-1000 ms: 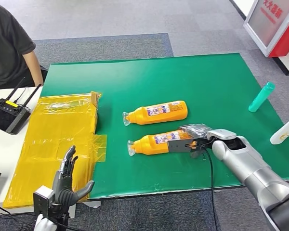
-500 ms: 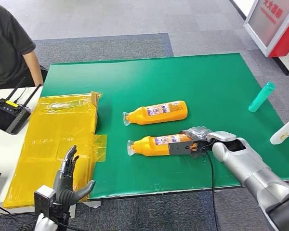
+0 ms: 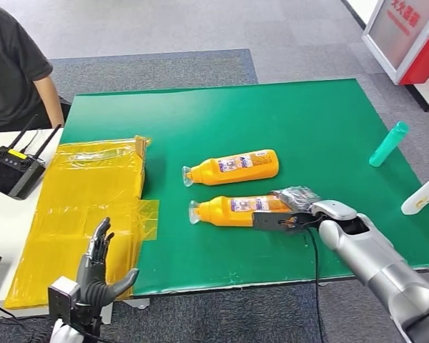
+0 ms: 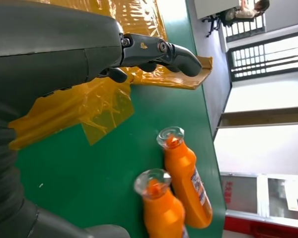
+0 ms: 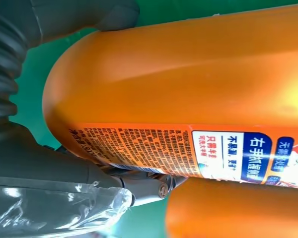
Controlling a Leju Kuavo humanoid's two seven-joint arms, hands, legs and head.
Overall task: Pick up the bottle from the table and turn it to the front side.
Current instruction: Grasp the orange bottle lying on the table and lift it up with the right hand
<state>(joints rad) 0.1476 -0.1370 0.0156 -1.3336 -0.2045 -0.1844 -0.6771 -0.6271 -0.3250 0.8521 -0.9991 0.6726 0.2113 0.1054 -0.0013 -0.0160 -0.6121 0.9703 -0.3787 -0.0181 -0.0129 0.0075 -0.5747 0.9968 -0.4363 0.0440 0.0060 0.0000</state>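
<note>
- The near bottle (image 3: 234, 211) lies on its side on the green mat (image 3: 320, 128), clear cap toward the yellow sheet (image 3: 77, 207), base toward the right arm. Lying flat like this, it offers its long flank for a side grasp.
- The right hand (image 3: 279, 214) grips that bottle at its base end: dark fingers (image 3: 266, 220) run along the near flank and a film-wrapped part sits over the far side. The right wrist view shows the orange body (image 5: 185, 74) pressed into the palm, with a finger (image 5: 147, 186) under the label edge, so I judge the hold closed and firm.
- Gripping near the base leaves the label and neck uncovered, which suits a turn about the bottle's long axis.
- The label's small print faces up and sideways, so the front side probably is not on top yet; lift and turn look not yet done.
- The second bottle (image 3: 231, 168) lies just beyond, parallel. The wrist views show the two close together, so a roll toward it risks a bump.
- The left hand (image 3: 96, 268) hangs off the mat's near edge beside the yellow sheet, fingers spread, holding nothing; it seems parked clear of the work.
- A teal bottle (image 3: 387, 143) and a white bottle (image 3: 422, 193) lie well apart at the right edge.
</note>
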